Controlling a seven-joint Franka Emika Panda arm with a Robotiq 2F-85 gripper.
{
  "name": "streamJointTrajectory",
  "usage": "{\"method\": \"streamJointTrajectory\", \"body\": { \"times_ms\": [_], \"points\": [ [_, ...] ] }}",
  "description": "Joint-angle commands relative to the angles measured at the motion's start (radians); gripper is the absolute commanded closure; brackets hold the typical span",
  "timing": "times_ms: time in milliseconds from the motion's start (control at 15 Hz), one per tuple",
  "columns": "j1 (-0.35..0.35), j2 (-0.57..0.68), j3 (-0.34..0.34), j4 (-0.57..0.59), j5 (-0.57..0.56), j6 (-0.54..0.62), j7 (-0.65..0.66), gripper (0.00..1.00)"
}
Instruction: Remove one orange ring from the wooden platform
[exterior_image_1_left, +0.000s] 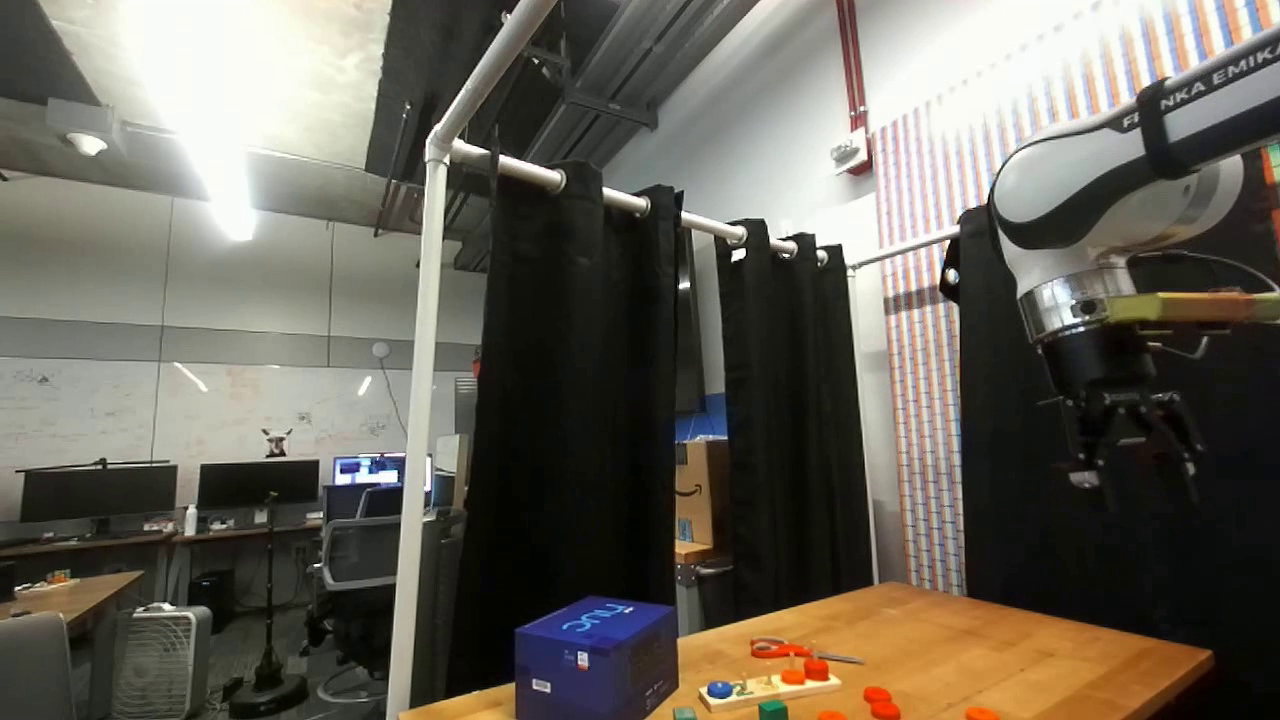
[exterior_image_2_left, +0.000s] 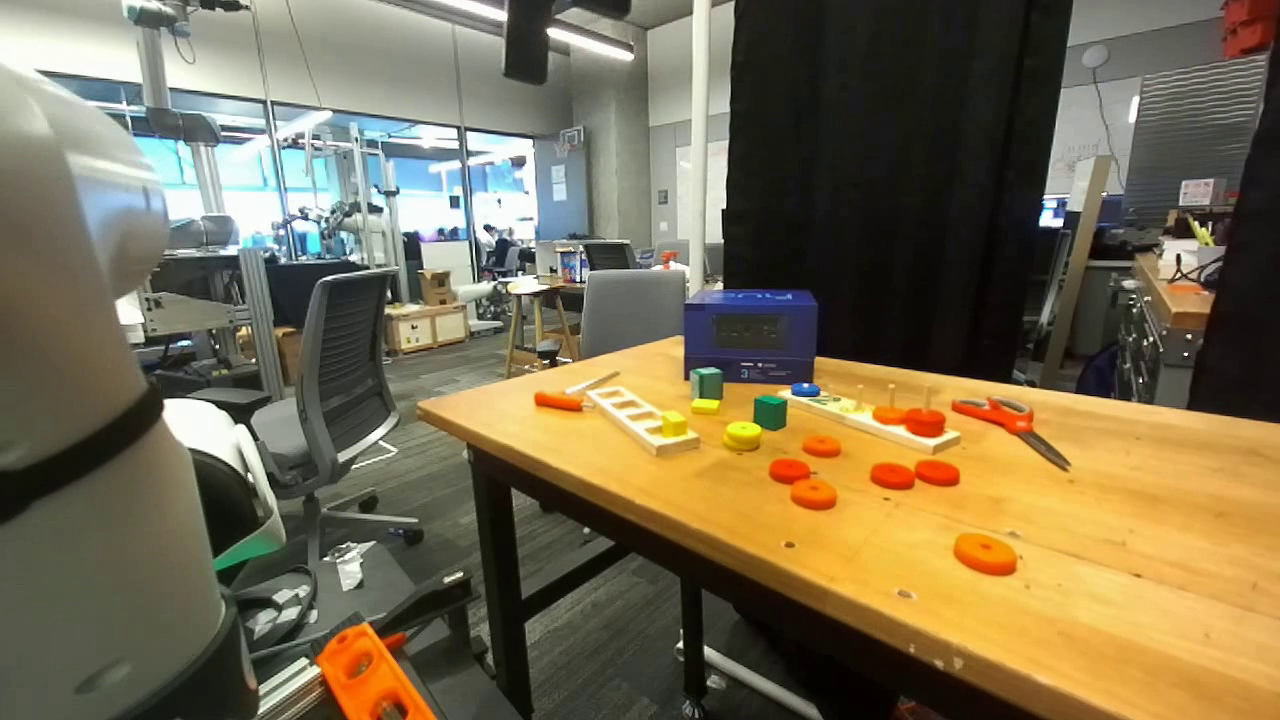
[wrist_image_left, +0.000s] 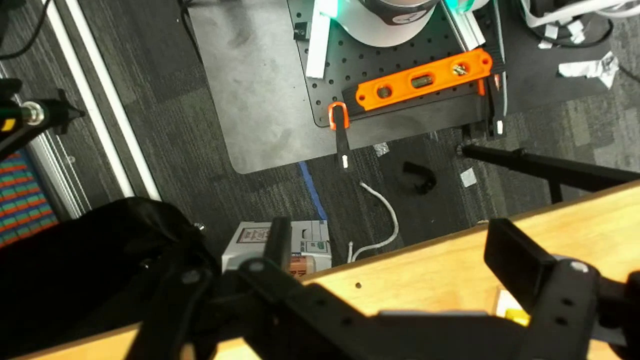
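The wooden platform (exterior_image_2_left: 868, 424) is a pale board with upright pegs on the table, seen in both exterior views (exterior_image_1_left: 770, 698). An orange ring (exterior_image_2_left: 888, 414) sits on it and also shows in an exterior view (exterior_image_1_left: 793, 677). Red rings (exterior_image_2_left: 925, 422) sit at the end beside it, and a blue ring (exterior_image_2_left: 805, 390) at the opposite end. My gripper (exterior_image_1_left: 1137, 475) is open and empty, high above the table and well away from the platform. In the wrist view its fingers (wrist_image_left: 395, 252) are wide apart over the table edge. The platform is out of the wrist view.
Several loose orange and red rings (exterior_image_2_left: 814, 493) lie in front of the platform. Nearby are scissors (exterior_image_2_left: 1000, 412), a blue box (exterior_image_2_left: 750, 335), a green block (exterior_image_2_left: 770, 412), yellow rings (exterior_image_2_left: 742, 435), a slotted frame (exterior_image_2_left: 640, 428) and an orange-handled tool (exterior_image_2_left: 560, 401).
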Motion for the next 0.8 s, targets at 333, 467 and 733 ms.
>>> {"method": "streamJointTrajectory", "body": {
  "times_ms": [333, 467, 733],
  "points": [
    [0.156, -0.219, -0.053, -0.066, -0.008, 0.033, -0.219, 0.00],
    [0.162, -0.252, -0.064, -0.082, 0.001, 0.080, -0.207, 0.00],
    [0.157, -0.233, -0.067, -0.079, -0.003, 0.081, -0.192, 0.00]
  ]
}}
